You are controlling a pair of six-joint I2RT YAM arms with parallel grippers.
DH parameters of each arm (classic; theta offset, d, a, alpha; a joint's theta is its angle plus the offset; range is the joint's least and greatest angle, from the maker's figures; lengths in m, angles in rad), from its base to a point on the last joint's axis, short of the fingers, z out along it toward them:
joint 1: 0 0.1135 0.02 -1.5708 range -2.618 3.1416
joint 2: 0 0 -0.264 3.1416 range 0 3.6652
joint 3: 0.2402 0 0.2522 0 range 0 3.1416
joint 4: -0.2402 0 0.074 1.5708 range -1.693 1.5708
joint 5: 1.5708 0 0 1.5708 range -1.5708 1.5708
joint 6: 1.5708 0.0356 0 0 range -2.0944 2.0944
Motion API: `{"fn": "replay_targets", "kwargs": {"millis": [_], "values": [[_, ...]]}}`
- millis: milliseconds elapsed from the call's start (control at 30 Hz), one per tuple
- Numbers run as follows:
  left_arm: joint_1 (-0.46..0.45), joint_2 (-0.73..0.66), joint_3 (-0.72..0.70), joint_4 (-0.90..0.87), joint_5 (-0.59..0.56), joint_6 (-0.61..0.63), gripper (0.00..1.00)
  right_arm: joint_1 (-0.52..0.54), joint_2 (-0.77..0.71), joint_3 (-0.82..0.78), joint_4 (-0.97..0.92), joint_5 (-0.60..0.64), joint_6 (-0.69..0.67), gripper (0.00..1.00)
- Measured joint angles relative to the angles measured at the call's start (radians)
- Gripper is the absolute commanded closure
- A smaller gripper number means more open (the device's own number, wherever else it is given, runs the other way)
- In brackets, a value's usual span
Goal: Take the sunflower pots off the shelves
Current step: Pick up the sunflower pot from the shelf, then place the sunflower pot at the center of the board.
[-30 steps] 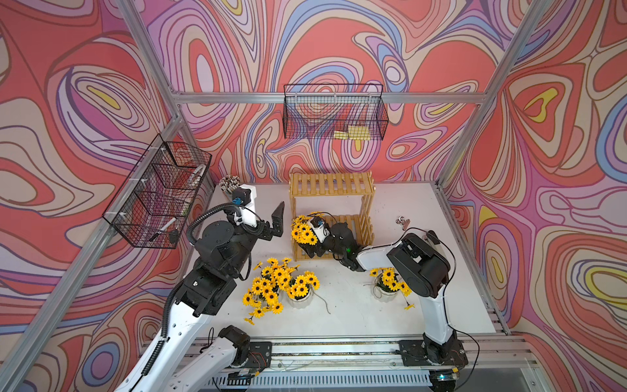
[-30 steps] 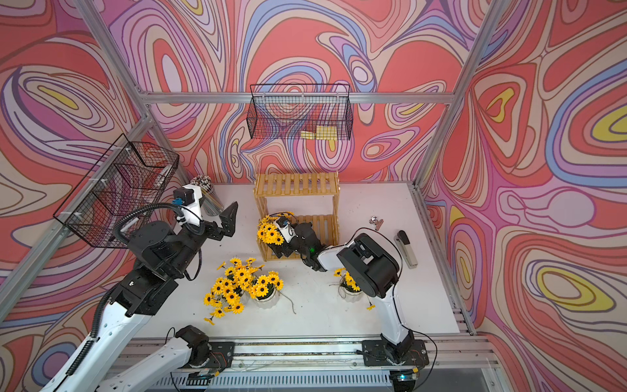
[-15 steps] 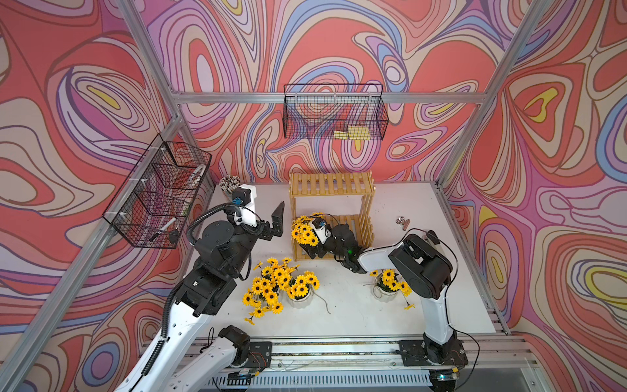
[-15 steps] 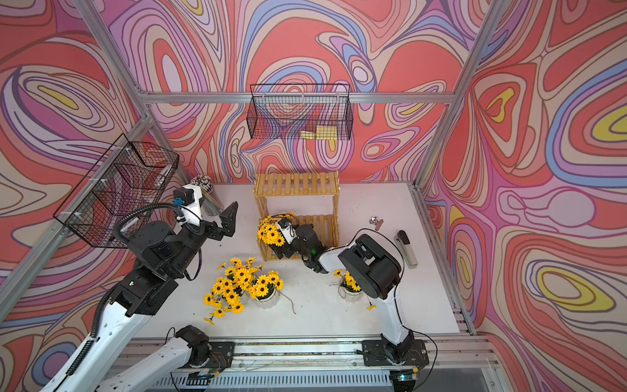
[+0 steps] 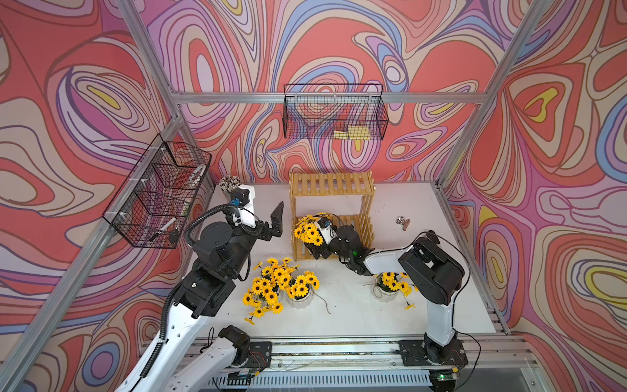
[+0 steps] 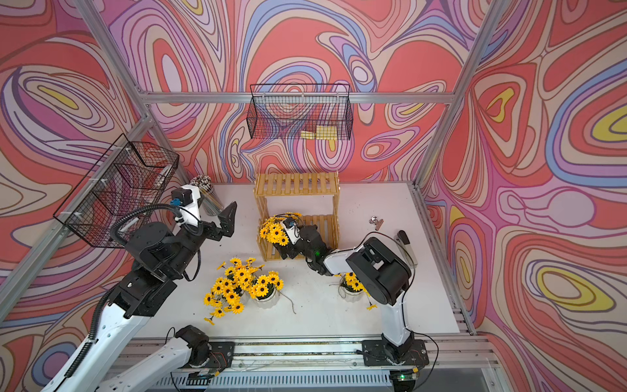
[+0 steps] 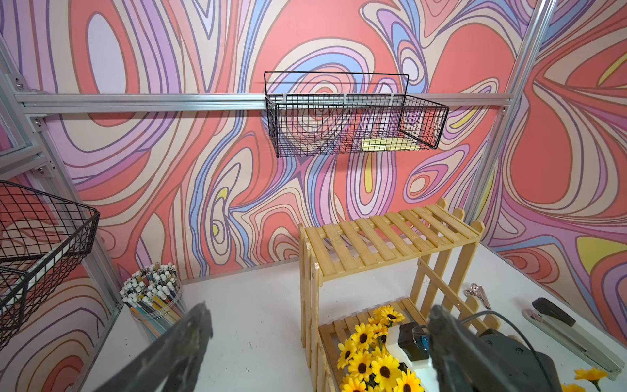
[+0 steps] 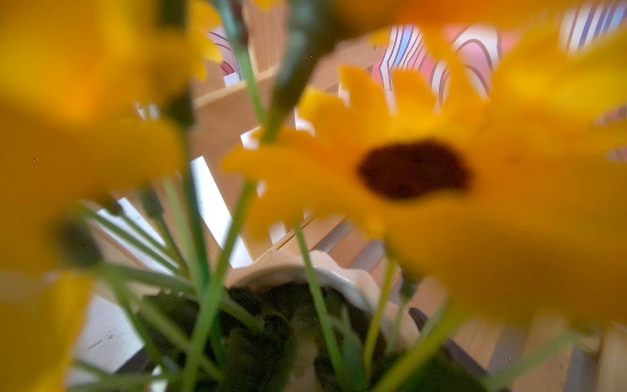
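Right hand [image 5: 311, 245] straddles sunflower pot [image 5: 306, 231] on lower tier of shelves [image 5: 330, 183].

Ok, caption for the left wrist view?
Open left gripper faces the shelves; one sunflower pot sits on the lower tier.

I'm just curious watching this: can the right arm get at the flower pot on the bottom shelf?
Probably yes. The shelf is open at the front, nothing blocks it, and the right gripper is in there, jaws wide on either side of the pot.
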Motion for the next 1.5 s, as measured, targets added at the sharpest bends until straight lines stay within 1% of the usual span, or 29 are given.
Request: {"fn": "replay_targets", "kwargs": {"millis": [267, 467, 700, 1000, 1267, 1500], "values": [[0.0, -0.001, 0.0, 0.0, 0.0, 0.0, 0.0, 0.0, -0.072, -0.051, -0.015, 0.019, 0.004, 0.72], [0.0, -0.001, 0.0, 0.0, 0.0, -0.001, 0.0, 0.01, -0.159, -0.115, -0.04, 0.044, 0.003, 0.72], [0.0, -0.001, 0.0, 0.0, 0.002, -0.004, 0.0, 0.053, -0.295, -0.208, -0.062, 0.092, 0.0, 0.72], [0.0, -0.005, 0.0, 0.0, 0.009, -0.015, 0.0, 0.121, -0.42, -0.309, -0.116, 0.168, 0.008, 0.72], [0.0, -0.008, 0.0, 0.001, 0.019, -0.025, 0.0, 0.168, -0.477, -0.383, -0.148, 0.215, 0.038, 0.72], [0.0, -0.013, 0.0, 0.001, 0.03, -0.034, 0.0, 0.2, -0.481, -0.423, -0.152, 0.232, 0.066, 0.72]]}}
